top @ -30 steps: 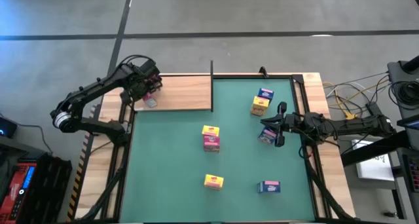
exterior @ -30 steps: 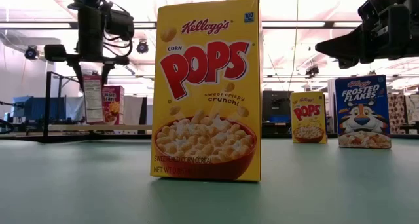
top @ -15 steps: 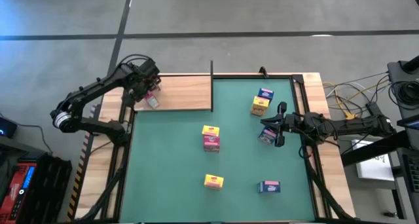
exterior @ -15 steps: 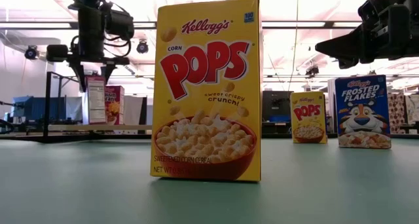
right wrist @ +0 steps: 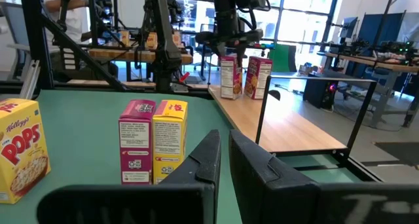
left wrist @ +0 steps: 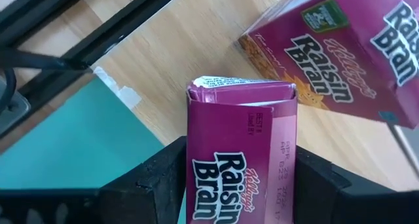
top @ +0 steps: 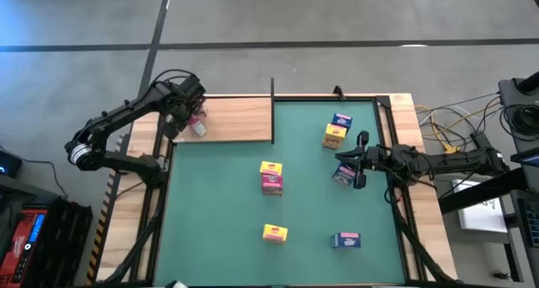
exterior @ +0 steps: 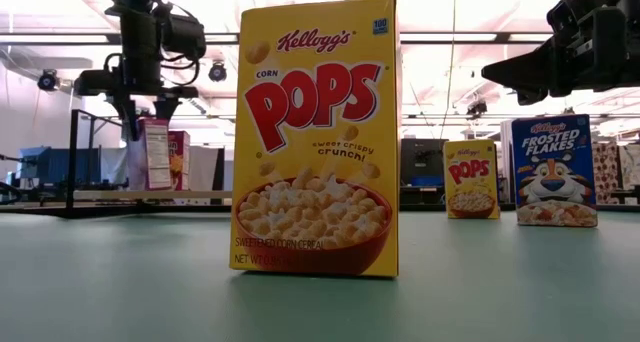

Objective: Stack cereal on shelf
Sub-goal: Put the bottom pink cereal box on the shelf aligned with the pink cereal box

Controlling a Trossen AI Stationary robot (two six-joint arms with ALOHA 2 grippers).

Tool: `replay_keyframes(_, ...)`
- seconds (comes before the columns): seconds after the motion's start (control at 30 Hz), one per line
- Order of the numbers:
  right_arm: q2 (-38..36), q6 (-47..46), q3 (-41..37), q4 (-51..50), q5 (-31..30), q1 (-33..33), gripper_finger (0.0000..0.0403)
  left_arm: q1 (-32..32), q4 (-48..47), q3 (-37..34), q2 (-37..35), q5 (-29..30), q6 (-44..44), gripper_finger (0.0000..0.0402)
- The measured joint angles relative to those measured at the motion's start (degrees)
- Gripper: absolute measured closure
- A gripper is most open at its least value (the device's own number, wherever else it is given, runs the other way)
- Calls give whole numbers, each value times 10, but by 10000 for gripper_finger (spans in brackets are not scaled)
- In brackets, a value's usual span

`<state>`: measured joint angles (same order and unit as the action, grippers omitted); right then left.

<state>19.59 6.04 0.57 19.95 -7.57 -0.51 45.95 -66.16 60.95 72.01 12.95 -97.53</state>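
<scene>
My left gripper (top: 194, 120) is over the left part of the light-wood shelf (top: 240, 120), shut on a magenta Raisin Bran box (left wrist: 239, 152). A second Raisin Bran box (left wrist: 340, 54) stands on the shelf board right beside it. In the low view the held box (exterior: 155, 154) is upright under the gripper (exterior: 145, 107). My right gripper (top: 360, 162) hovers shut at the mat's right side, next to a blue box (top: 342, 177). Other cereal boxes stand on the green mat: a yellow and pink pair (top: 271, 177), a yellow one (top: 274, 233), a blue one (top: 346, 240), and a blue and yellow pair (top: 336, 130). My left gripper pinches the Raisin Bran box between its two fingers (left wrist: 160, 181), one on each of two opposite faces, at the box's upper part (exterior: 150, 127). The fingers come from above, pointing down. The box hangs upright; whether its lower end touches the shelf board, I cannot tell.
A thin black post (top: 272, 109) stands at the shelf's right edge, with black frame rails along the table's sides (top: 160, 178). A large Corn Pops box (exterior: 315, 132) fills the middle of the low view. Cables lie beyond the table's right edge (top: 459, 124).
My left gripper has carried the held Raisin Bran box a short way toward the table's right, closer to the box standing on the shelf. The box has stayed upright. My right arm has kept still.
</scene>
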Motion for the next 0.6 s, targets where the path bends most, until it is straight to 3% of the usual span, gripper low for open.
replay_keyframes(0.6,0,0,0,0,0,0,380,0,34,0,0,47,-135,205)
